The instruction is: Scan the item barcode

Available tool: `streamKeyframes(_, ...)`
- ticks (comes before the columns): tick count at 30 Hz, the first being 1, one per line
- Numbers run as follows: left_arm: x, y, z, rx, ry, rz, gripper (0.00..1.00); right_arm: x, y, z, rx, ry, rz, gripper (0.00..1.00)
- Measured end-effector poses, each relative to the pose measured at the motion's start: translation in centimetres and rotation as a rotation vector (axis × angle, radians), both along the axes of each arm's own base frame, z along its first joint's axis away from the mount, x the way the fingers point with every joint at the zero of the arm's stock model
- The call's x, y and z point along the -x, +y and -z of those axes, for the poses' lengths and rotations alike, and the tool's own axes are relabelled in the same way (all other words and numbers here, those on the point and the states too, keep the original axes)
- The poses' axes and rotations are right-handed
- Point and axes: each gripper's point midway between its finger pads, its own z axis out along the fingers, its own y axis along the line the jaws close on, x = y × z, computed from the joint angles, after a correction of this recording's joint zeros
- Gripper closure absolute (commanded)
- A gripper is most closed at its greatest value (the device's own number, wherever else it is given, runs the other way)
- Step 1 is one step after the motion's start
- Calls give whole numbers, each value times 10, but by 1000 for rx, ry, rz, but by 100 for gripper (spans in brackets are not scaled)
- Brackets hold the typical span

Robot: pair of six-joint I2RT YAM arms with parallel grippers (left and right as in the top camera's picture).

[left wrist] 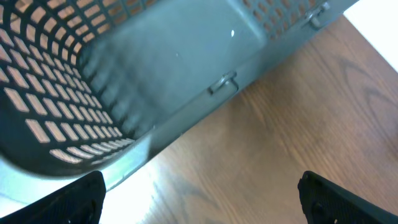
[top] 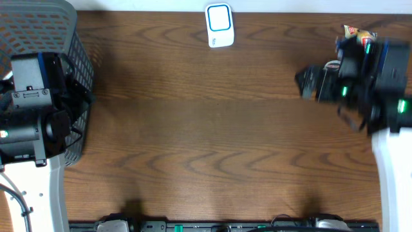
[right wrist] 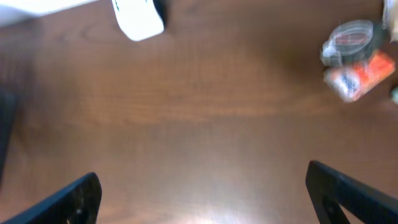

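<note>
Left gripper (left wrist: 200, 190) is seen spread wide with nothing in it, hung by the rim of the basket (left wrist: 74, 93) at the table's left end. Right gripper (right wrist: 202, 180) is spread wide and empty too, held above bare table (right wrist: 205, 118). The items (right wrist: 356, 59), a blurry orange packet with a round grey thing touching it, are found near the table's back right corner, well apart from the white scanner (right wrist: 138, 18) at the back edge.

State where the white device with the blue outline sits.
Overhead, the white device lies midway along the far edge of the table, right of the grey basket.
</note>
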Motion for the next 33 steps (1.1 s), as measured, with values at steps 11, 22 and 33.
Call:
streamKeyframes(11,0,0,0,0,-1,-1,2,100,3,48,-15,-11,16,1)
streamKeyframes(22,0,0,0,0,-1,-1,2,126,17,67,-171,144,85,1)
streamKeyframes(33,0,0,0,0,-1,-1,3,111,19,68,-38,-14,-96,1)
